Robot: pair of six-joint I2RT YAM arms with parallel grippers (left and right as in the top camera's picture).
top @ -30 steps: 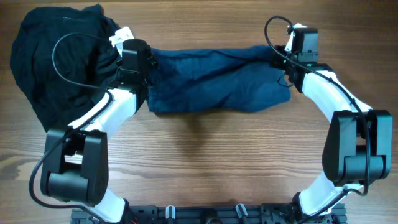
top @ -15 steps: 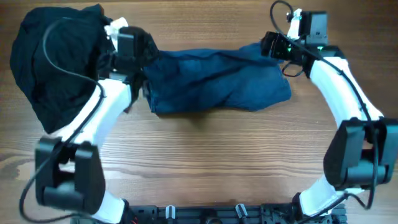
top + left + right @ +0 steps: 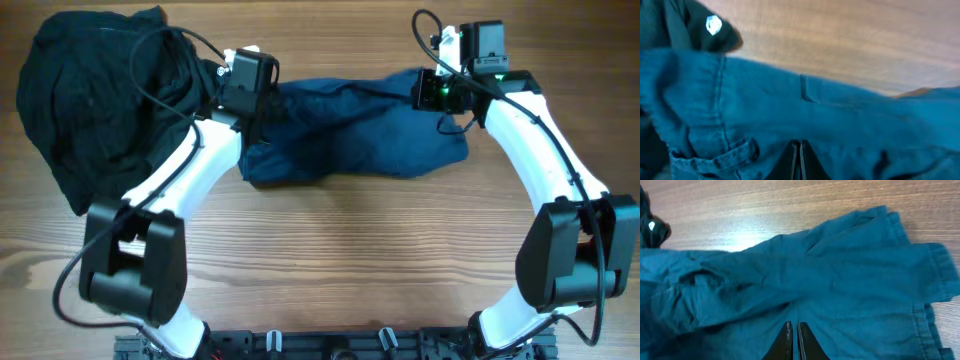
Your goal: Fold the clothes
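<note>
Navy shorts (image 3: 360,135): wrinkled, and they lie crosswise on the far middle of the wooden table (image 3: 330,260), between the two arms. Their left end is just beside the black heap (image 3: 90,100).
Writing: we read none. A small white tag (image 3: 713,24) sits on the black cloth, too blurred to make out.
Left gripper (image 3: 798,159): the fingers are pressed together, low over the shorts near the waistband (image 3: 715,155). We see no cloth between them.
Right gripper (image 3: 794,340): the fingers are pressed together over the middle of the shorts, with the hem (image 3: 940,275) toward the right edge of that view. We see nothing pinched.
Overhead: the left wrist is over the shorts' left end and the right wrist over their far right end.
Change from half a second ago: the left wrist has moved right, off the heap's edge and onto the shorts. The right wrist has edged inward a little.
Shorts since then: we see the same place and much the same outline.
</note>
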